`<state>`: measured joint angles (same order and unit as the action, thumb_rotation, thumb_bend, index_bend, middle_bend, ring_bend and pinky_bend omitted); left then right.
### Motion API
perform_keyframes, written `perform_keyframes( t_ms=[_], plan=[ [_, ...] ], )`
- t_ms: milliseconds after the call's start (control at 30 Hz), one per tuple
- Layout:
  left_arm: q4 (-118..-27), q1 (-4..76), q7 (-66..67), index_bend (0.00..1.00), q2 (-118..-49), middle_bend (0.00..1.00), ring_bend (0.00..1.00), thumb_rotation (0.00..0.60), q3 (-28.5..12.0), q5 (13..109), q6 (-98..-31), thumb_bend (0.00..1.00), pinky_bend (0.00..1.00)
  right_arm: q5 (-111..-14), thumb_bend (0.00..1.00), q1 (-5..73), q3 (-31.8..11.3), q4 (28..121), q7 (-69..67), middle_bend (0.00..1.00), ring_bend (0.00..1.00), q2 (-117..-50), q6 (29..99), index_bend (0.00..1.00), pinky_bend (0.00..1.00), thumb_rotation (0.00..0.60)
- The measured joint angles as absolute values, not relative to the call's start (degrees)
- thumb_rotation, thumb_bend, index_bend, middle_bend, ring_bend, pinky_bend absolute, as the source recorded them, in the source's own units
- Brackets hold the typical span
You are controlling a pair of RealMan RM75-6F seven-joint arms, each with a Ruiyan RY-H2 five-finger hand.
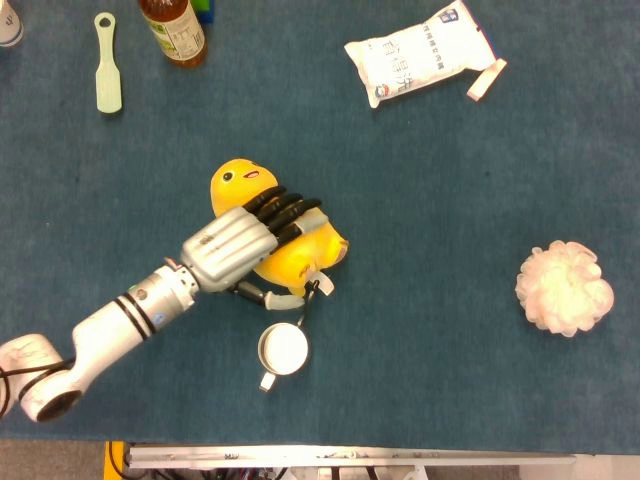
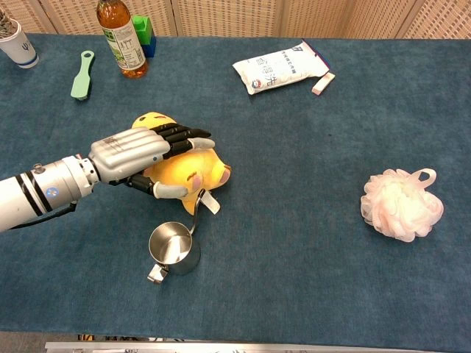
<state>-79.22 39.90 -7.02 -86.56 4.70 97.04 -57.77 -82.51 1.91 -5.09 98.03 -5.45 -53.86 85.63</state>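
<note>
The left hand point(image 1: 240, 243) grasps one yellow plush duck toy point(image 1: 290, 255), fingers wrapped over its body. The toy lies on the blue cloth table point(image 1: 450, 200); one small steel cup point(image 1: 283, 349) stands just beside the toy, and one white mesh bath pouf point(image 1: 564, 288) lies well apart from it.

A shiny metal cup point(image 2: 174, 251); a fluffy pink puff point(image 2: 401, 204); a white packet point(image 2: 282, 67); a green brush point(image 2: 82, 75); a bottle point(image 2: 122, 37).

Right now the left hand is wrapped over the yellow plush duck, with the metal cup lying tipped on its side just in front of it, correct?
Not quite: the metal cup stands upright, mouth open upward, as the chest view shows. The left hand does grip the yellow plush duck.
</note>
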Motion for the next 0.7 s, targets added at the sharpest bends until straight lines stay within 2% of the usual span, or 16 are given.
perform_keyframes(
  t_ms=[167,333,700],
  plan=[
    [-81.7,38.7,-7.0,0.05,-83.5,0.0,0.0,0.0,5.8,97.1,-59.6,0.0,0.0,-82.5,0.04,2.0,-5.2,97.8,-5.6,0.26,0.12,-54.1,85.4,0.04,0.23,0.6],
    [-83.2,38.4,-9.1,0.05,-83.4,0.0,0.0,0.0,5.4,97.4,-61.3,0.0,0.0,-82.4,0.04,2.1,-5.2,97.2,-6.2,0.26,0.12,-54.4,85.1,0.04,0.23,0.6],
    [-81.1,41.5,-11.0,0.05,-89.3,0.0,0.0,0.0,2.1,93.6,-55.7,0.0,0.0,-81.7,0.04,1.5,-5.1,96.3,-7.1,0.26,0.12,-54.3,85.3,0.04,0.23,0.6]
  ],
)
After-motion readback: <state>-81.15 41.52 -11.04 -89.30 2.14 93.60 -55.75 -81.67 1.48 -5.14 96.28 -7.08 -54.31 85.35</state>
